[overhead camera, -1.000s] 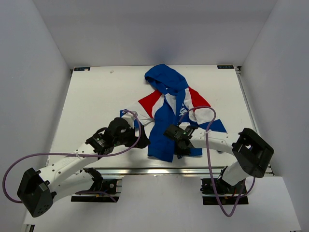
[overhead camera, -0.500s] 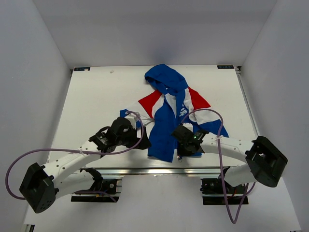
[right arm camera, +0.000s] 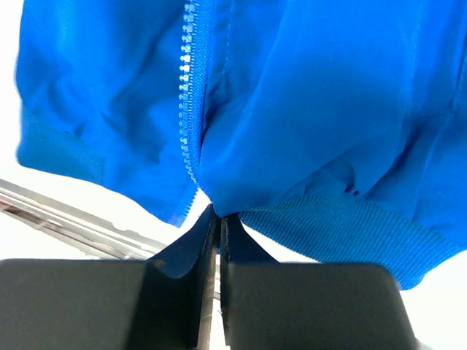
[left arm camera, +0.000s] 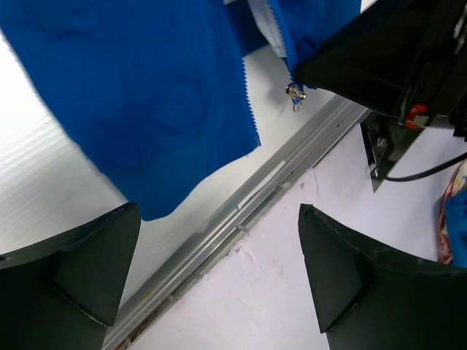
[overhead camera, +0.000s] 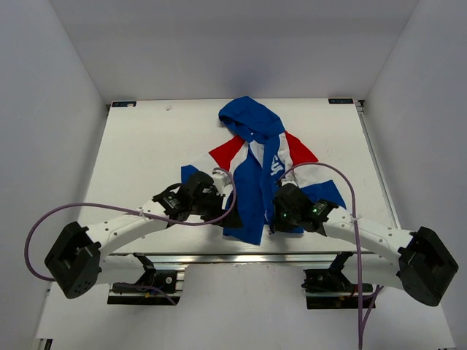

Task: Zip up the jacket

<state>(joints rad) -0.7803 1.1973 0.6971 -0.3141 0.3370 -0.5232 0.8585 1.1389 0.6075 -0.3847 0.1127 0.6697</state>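
The jacket (overhead camera: 255,164) lies flat on the white table, its blue hood (overhead camera: 250,119) at the far end and its front open toward me. My right gripper (right arm camera: 219,213) is shut on the bottom corner of one blue front panel, right beside the zipper teeth (right arm camera: 188,109). In the top view the right gripper (overhead camera: 276,220) sits at the jacket's near hem. My left gripper (overhead camera: 228,216) hovers open by the other panel's hem. Between its fingers (left arm camera: 80,273) lies only table edge. The metal zipper pull (left arm camera: 295,92) hangs at the right gripper's black body (left arm camera: 379,51).
An aluminium rail (overhead camera: 241,257) runs along the table's near edge, just under both grippers. White walls enclose the table on three sides. Purple cables loop from both arms over the near part of the table.
My right gripper has closed on the jacket's bottom corner and risen slightly. The left arm has slid right toward the jacket's hem, still open.
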